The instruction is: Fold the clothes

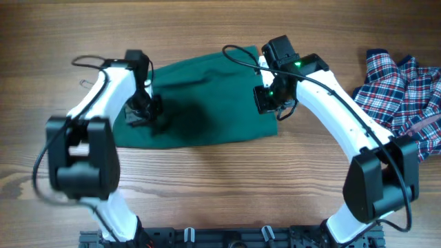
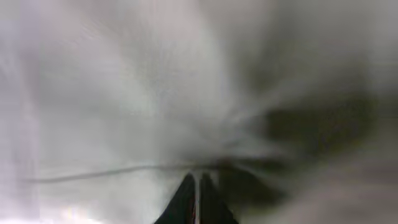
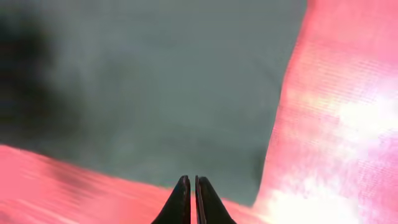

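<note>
The dark green garment (image 1: pixel 207 103) lies spread flat across the middle of the table. My left gripper (image 1: pixel 142 110) is down at its left edge, where the cloth is bunched and shadowed. The left wrist view is blurred and washed out. It shows the fingers (image 2: pixel 196 185) closed together over pale cloth, with a thin cord (image 2: pixel 93 172) running left; I cannot tell if any cloth is pinched. My right gripper (image 1: pixel 269 96) is at the garment's right edge. Its fingers (image 3: pixel 189 182) are closed and empty, just above the cloth's corner (image 3: pixel 186 93).
The navy-red-white plaid garment (image 1: pixel 403 89) lies crumpled at the far right of the wooden table (image 1: pixel 227 172). A black cable runs from the right arm over the green garment's back edge.
</note>
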`<state>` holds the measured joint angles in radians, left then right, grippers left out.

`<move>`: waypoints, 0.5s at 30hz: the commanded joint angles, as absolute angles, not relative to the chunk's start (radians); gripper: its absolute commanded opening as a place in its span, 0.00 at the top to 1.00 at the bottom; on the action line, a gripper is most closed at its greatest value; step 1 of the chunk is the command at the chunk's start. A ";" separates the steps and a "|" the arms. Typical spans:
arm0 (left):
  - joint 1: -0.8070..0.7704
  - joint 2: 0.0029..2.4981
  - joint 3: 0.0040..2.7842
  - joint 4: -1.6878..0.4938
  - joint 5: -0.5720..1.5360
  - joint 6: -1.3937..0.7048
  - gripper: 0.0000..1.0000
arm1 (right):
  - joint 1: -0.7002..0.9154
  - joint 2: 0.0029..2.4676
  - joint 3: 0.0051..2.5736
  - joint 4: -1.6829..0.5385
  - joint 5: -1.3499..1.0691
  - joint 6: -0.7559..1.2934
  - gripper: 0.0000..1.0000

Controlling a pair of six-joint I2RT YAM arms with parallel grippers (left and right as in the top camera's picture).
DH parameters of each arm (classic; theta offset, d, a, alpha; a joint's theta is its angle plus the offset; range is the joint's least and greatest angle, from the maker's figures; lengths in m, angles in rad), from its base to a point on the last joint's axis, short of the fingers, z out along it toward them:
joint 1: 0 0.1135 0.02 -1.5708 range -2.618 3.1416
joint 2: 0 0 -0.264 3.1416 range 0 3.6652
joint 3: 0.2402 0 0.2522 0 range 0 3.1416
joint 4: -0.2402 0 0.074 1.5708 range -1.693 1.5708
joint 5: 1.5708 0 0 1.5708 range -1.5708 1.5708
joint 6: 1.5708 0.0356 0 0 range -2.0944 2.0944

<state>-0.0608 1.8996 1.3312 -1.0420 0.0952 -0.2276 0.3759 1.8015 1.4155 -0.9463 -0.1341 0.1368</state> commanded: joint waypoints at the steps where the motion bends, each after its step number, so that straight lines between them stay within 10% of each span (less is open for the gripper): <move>1: -0.064 1.720 1.343 -0.863 0.114 -0.239 0.91 | 0.373 1.790 1.419 -0.892 -0.194 0.131 0.96; 15: -0.165 2.058 1.343 -0.429 0.193 -0.241 0.96 | 0.373 2.016 1.413 -0.890 -0.244 0.130 0.96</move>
